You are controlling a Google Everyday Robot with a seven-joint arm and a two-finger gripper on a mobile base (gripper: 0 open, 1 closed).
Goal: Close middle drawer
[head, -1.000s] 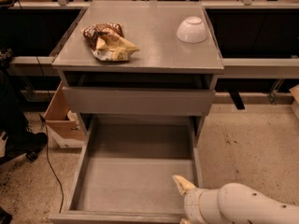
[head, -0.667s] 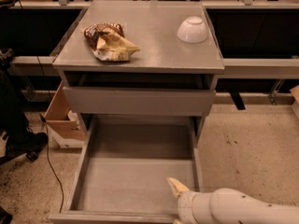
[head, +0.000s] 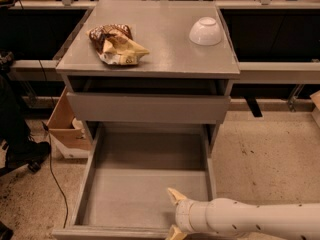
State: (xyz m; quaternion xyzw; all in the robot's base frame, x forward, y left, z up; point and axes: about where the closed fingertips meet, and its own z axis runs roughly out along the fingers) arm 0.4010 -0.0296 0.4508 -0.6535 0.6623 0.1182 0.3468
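Note:
The middle drawer (head: 145,184) is a long shallow grey box, pulled far out of the grey cabinet toward the camera. It is empty inside. Its front panel (head: 110,232) runs along the bottom edge of the view. My gripper (head: 171,213) comes in from the lower right on a white arm (head: 250,219). It sits at the drawer's front right part. One cream fingertip (head: 173,194) is inside the drawer and the other (head: 171,232) is at the front panel. The fingers stand apart and hold nothing.
The top drawer (head: 147,109) stands slightly open above. On the cabinet top (head: 165,54) lie a crumpled snack bag (head: 117,44) and an upturned white bowl (head: 205,31). A cardboard box (head: 65,126) and a cable (head: 55,174) are on the floor at left.
My gripper and arm have moved left along the drawer's front edge. The drawer has not visibly moved.

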